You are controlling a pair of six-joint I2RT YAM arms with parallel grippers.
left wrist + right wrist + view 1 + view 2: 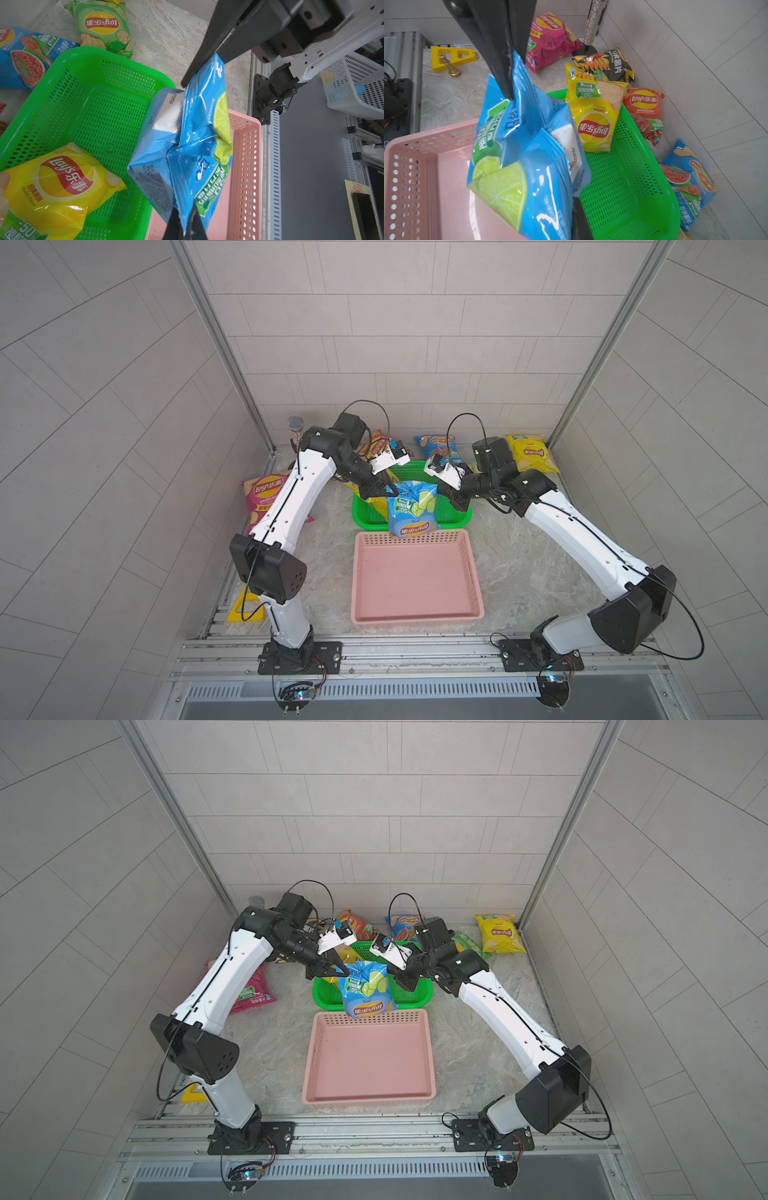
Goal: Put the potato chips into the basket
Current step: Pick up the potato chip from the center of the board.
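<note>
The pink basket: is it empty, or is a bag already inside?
Empty. The pink basket shows a bare floor in both top views; the blue lime bag hangs at its far rim, not lying inside.

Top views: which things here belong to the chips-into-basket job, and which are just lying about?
Job: blue lime bag; yellow bag partly in the green basket; green basket; loose magenta bag, orange-red bag, black bag, blue tomato bag, green bag, far yellow bag.
Lying about: glittery microphone; yellow letter block; gold chess piece; pink basket.

Yellow bag [56,187] reads "Lay's" (also "Classic Flavor").
</note>
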